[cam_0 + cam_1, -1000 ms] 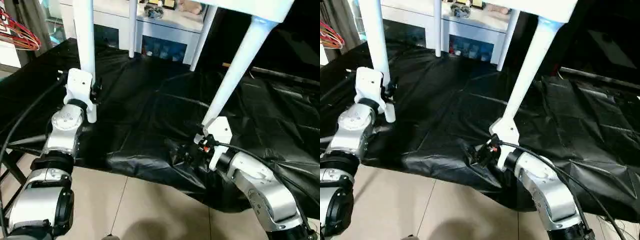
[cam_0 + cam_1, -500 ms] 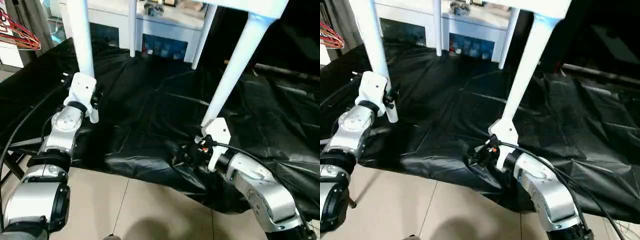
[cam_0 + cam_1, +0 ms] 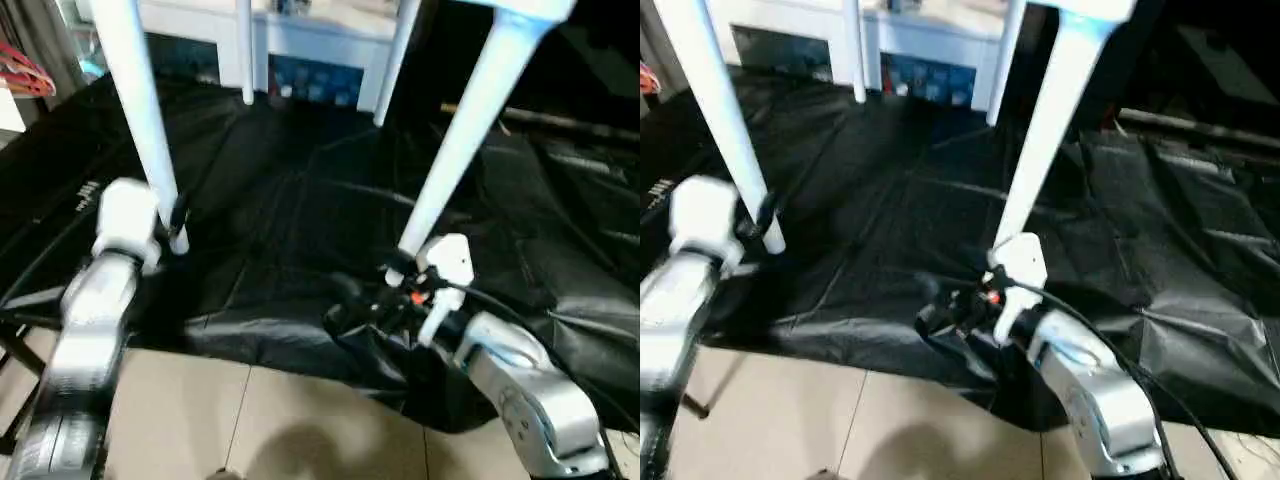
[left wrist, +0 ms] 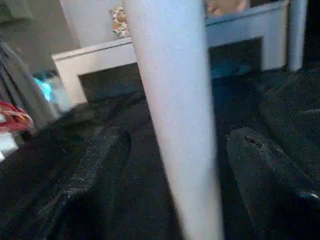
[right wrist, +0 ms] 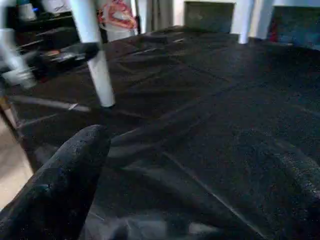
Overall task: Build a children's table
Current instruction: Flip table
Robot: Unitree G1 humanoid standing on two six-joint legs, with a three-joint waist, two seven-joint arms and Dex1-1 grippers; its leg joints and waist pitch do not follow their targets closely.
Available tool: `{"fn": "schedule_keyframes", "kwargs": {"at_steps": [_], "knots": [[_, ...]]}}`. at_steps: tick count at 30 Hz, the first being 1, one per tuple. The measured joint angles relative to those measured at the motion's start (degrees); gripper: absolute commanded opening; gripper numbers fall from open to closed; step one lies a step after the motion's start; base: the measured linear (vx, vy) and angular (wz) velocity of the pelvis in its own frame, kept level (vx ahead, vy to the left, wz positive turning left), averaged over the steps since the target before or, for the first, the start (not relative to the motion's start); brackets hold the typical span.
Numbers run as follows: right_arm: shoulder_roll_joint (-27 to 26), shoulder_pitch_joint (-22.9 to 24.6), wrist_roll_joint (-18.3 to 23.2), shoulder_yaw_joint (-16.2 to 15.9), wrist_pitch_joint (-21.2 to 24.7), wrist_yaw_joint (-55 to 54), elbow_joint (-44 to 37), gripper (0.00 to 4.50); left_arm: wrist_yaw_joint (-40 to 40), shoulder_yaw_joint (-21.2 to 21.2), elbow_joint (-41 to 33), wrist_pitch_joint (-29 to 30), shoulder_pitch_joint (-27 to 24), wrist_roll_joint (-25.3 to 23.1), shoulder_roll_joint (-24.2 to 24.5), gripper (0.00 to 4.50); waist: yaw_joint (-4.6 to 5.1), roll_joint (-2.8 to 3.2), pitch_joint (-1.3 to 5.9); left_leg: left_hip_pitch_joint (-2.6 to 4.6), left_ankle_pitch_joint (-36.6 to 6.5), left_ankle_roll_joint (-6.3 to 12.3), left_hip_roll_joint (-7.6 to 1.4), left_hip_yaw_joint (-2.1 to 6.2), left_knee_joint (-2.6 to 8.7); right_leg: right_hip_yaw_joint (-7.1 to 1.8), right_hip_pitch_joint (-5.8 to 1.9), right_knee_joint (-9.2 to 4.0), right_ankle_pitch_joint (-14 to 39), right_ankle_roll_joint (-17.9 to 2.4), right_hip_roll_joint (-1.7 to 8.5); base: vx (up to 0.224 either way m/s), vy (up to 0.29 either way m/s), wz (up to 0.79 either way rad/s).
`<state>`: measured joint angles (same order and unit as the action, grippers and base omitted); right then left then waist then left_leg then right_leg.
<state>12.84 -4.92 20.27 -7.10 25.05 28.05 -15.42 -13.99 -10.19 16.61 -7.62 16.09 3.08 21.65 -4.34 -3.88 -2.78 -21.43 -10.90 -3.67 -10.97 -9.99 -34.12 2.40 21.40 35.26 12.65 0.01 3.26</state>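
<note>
The children's table point(image 3: 470, 110) stands on its legs on the black sheet point(image 3: 300, 210), its top cut off above. My left tool point(image 4: 170, 165) is released, fingers spread either side of the near left leg point(image 3: 140, 110). My right tool point(image 5: 190, 165) is released beside the near right leg point(image 3: 1045, 130), fingertips above the sheet.

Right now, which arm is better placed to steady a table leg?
Left. The left gripper has open fingers on either side of the near-left leg. The right gripper is open over the black sheet, with nothing between its fingers.
</note>
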Motion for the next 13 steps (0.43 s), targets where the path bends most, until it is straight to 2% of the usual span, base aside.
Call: {"fn": "schedule_keyframes", "kwargs": {"at_steps": [3, 5, 8, 13], "knots": [[-0.9, 0.7, -1.0, -0.1, -1.5, -1.6, 0.7, 4.50, -1.5, -0.1, -6.7, 3.2, -4.5, 3.6, -0.7, 3.56, -0.30, 0.35, -0.22, 0.02, 0.0, -0.01, 0.01, 0.00, 0.05, 0.00, 0.01, 0.03, 0.0, 0.0, 0.00, 0.000, 0.000, 0.00], [-2.1, 1.0, -3.9, 0.2, -3.5, -5.2, 2.4, 4.50, 0.6, -0.1, -16.1, 7.5, -10.7, 6.0, -4.1, 3.56, -0.23, 0.87, -0.21, 0.15, 0.0, -0.01, 0.05, -0.06, 0.05, -0.09, -0.07, -0.02, -0.1, 0.1, 0.04, 0.000, 0.000, 0.00], [-3.0, 1.8, -4.6, 1.7, -3.2, -8.0, 3.2, 4.50, 5.7, 1.5, -22.3, 12.0, -15.8, 4.7, -9.1, 3.56, -0.53, 1.15, -0.36, 0.16, 0.0, -0.01, 0.03, -0.06, 0.13, -0.09, -0.09, 0.01, -0.1, 0.1, 0.02, 0.000, 0.000, 0.00], [-2.7, 3.7, -4.7, 3.5, -3.1, -9.4, 2.6, 4.50, 9.0, 2.2, -28.9, 16.1, -18.3, 0.8, -9.6, 3.56, -0.44, 1.20, -0.36, 0.22, 0.1, -0.14, -0.02, -0.02, 0.39, -0.06, 0.00, 0.02, 0.0, 0.5, -0.07, 0.000, 0.000, 0.00]]}}
